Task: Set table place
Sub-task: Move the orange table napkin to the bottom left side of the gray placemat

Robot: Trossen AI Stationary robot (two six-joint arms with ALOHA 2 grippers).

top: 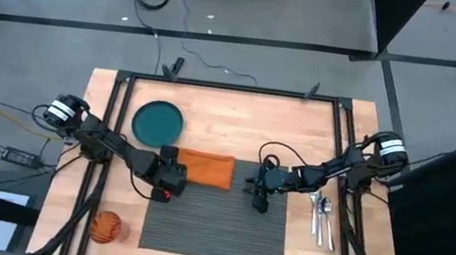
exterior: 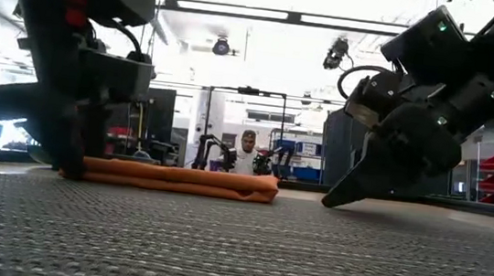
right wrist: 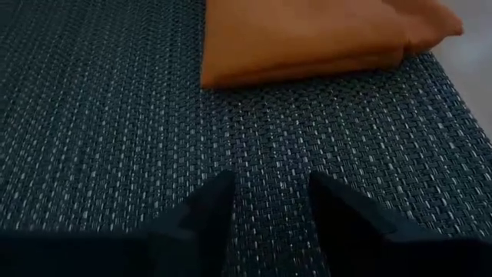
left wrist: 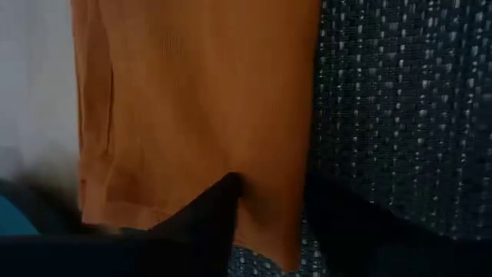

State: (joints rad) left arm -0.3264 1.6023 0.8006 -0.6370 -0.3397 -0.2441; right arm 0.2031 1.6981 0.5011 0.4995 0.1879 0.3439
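Placemat (top: 215,220) lies flat in the middle of the near half of the table (top: 238,120), dark ribbed weave, mostly bare. Napkin (top: 203,168), orange, folded, sits across the placemat's far edge, partly on the weave and partly on the bare wood. Left gripper (top: 169,176) is down at the napkin's left end; in the left wrist view the fingers (left wrist: 201,219) are spread with the napkin's folded edge (left wrist: 192,100) lying between them, but whether they are pinching the cloth cannot be told. Right gripper (top: 258,196) hovers low over the placemat just past the napkin's right end, fingers parted, nothing between them, weave and the napkin ahead of it. Plate (top: 158,123), teal, rests on the wood beyond the placemat's far-left corner, apart from the mat and not yet centred on it. Cup (top: 106,227), orange, sits on the wood off the placemat's near-left side. Cutlery (top: 322,214), silver, lies in a small cluster on the wood just right of the placemat, under the right arm; the separate pieces are hard to tell apart. Judgement: early in the job. The mat reads as placed; the napkin is in hand or about to be, and looks not yet in a final spot. Still left: plate onto the mat, cutlery laid out beside it, cup brought to its place. A person shows far off in the room behind, in the low view.
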